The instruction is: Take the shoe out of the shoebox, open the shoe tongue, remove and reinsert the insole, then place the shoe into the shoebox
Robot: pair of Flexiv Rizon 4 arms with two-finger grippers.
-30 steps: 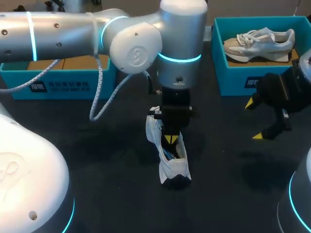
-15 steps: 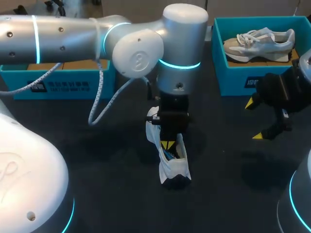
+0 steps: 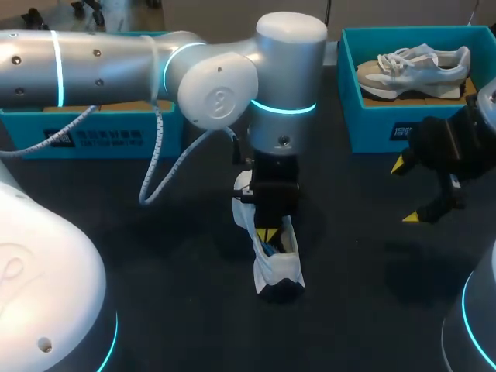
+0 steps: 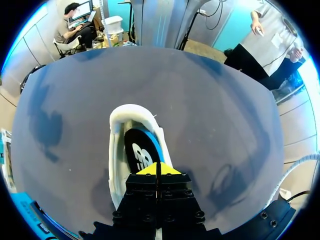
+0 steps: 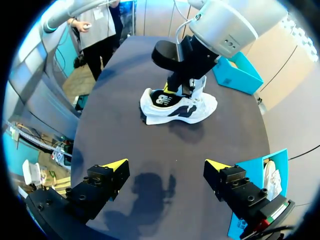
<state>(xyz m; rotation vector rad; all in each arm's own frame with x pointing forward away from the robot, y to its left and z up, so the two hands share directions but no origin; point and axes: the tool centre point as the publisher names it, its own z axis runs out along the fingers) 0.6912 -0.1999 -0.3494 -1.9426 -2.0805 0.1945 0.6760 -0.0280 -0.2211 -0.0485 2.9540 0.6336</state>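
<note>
A white shoe point(image 3: 279, 267) with dark trim stands on the dark table at the middle, heel toward me. Its black insole point(image 4: 140, 152) lies inside the opening. My left gripper point(image 3: 267, 232) comes straight down into the shoe's opening, its yellow tips pressed together just over the insole point(image 4: 159, 169); I cannot tell whether it pinches anything. The right wrist view shows the shoe point(image 5: 177, 107) side-on with my left gripper point(image 5: 172, 89) in its collar. My right gripper point(image 3: 408, 191) hangs open above the table at the right, well apart from the shoe, nothing between its fingers point(image 5: 166, 165).
A teal shoebox point(image 3: 372, 128) at the back right holds a second pale shoe point(image 3: 415, 70). Another teal box point(image 3: 93, 136) stands at the back left, behind my left arm. A white cable loops down from that arm near the shoe.
My left gripper has sunk a little lower into the shoe's opening, and the arm's wrist has shifted slightly. The right arm and the shoe have kept still.
</note>
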